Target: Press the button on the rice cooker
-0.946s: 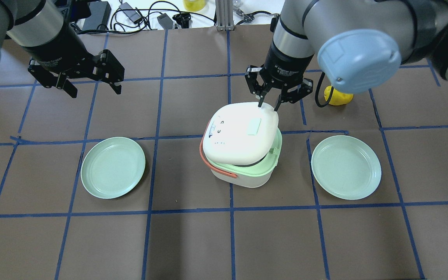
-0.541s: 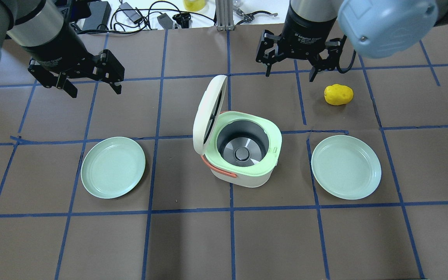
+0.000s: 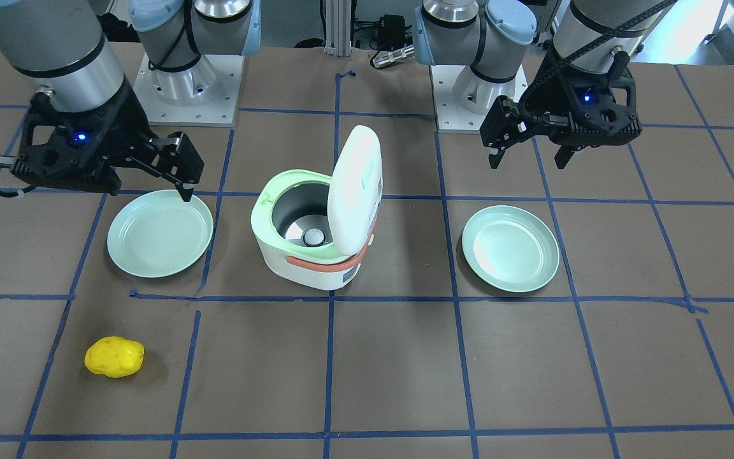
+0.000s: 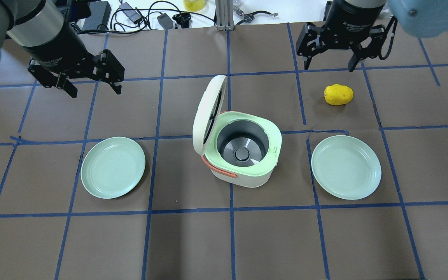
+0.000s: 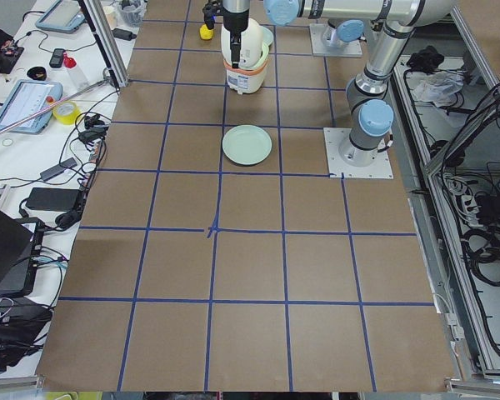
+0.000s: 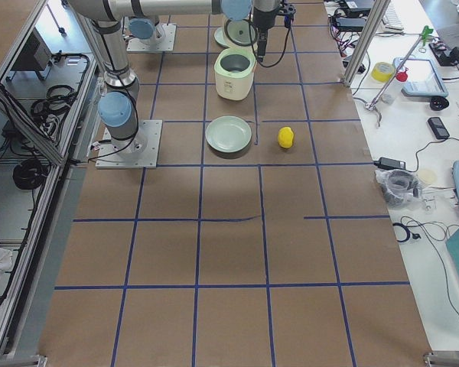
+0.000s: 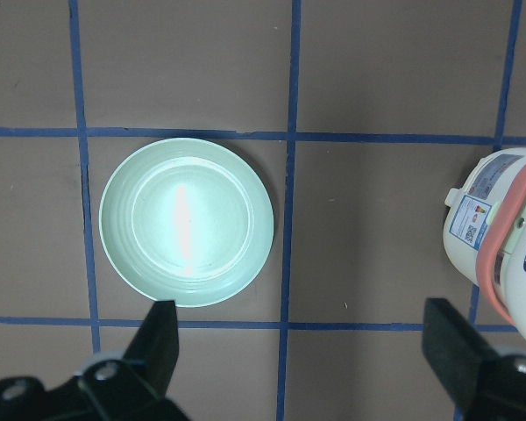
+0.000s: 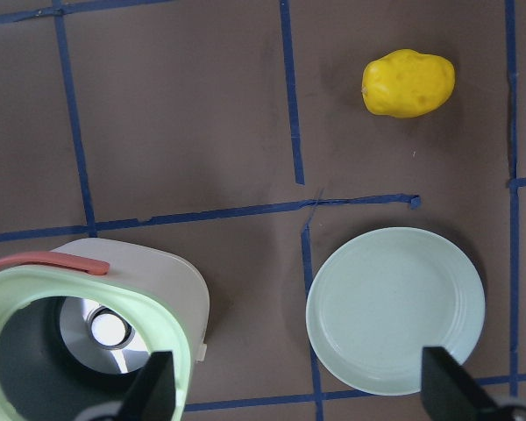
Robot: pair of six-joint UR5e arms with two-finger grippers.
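Note:
The white and green rice cooker (image 4: 247,177) stands at the table's middle with its lid (image 4: 207,112) swung up on its left side. The dark inner pot (image 4: 242,146) is exposed. It also shows in the front view (image 3: 306,264) and in the right wrist view (image 8: 88,289). A small tab (image 4: 275,149) sits on its right rim. My right gripper (image 4: 329,65) is open and empty, raised beyond the cooker at the far right. My left gripper (image 4: 95,90) is open and empty, far left of the cooker.
Two pale green plates lie left (image 4: 113,167) and right (image 4: 345,167) of the cooker. A yellow potato-like object (image 4: 338,94) lies under the right gripper, beyond the right plate. Cables and adapters (image 4: 130,13) lie along the far edge.
The cooker's lid has sprung from nearly shut to fully upright. My right gripper has left the cooker's far edge, moved back and to the right, and opened wider. The left arm has not moved.

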